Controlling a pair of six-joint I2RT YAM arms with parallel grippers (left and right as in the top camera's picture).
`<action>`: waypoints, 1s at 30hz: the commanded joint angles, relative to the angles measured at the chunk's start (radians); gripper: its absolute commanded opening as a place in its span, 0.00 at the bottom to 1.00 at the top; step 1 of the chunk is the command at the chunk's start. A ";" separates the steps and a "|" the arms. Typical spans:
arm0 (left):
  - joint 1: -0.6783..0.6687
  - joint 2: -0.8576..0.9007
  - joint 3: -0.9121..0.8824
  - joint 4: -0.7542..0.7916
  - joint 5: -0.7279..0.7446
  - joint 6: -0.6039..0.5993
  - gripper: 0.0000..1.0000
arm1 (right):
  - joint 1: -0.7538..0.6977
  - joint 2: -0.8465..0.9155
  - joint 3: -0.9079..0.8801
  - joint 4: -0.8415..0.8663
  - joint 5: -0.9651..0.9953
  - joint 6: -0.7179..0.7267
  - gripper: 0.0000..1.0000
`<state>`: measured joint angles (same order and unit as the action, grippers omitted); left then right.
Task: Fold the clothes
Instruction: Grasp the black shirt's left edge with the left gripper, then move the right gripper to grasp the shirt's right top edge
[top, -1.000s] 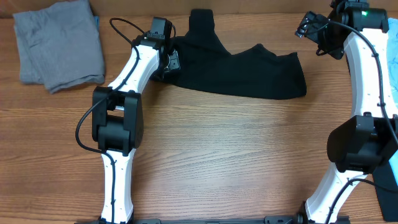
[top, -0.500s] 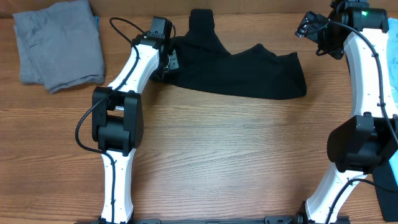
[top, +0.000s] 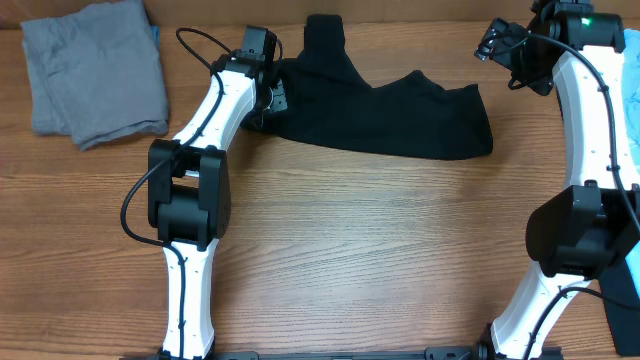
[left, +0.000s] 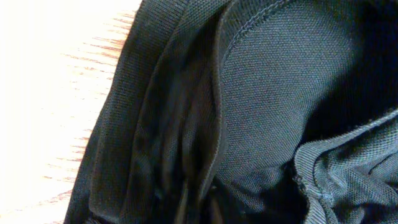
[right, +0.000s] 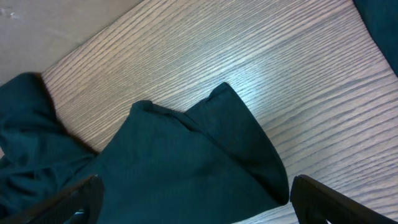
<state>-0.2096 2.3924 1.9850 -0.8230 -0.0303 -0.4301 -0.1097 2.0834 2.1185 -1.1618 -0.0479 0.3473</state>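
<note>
Grasping stage, likely. Left gripper (top: 271, 97) at left edge of black T-shirt (top: 400, 118), nearly shut, whether still closing untellable; right gripper (right: 198, 198) gapes near its right corner and should pinch there next.

The left gripper (top: 272, 100) is covering one end of the black shirt (top: 400, 115).
</note>
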 joint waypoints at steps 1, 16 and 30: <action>0.001 -0.001 0.029 -0.002 0.005 -0.004 0.06 | 0.001 -0.007 0.009 0.004 -0.003 0.001 1.00; 0.000 -0.001 0.029 -0.018 0.005 -0.003 0.04 | 0.001 -0.007 0.009 0.101 -0.089 0.005 1.00; 0.002 0.000 0.028 -0.030 0.000 0.008 0.04 | 0.099 0.120 0.006 0.323 -0.081 -0.011 1.00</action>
<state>-0.2096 2.3924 1.9854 -0.8490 -0.0307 -0.4313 -0.0601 2.1265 2.1189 -0.8452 -0.1692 0.3500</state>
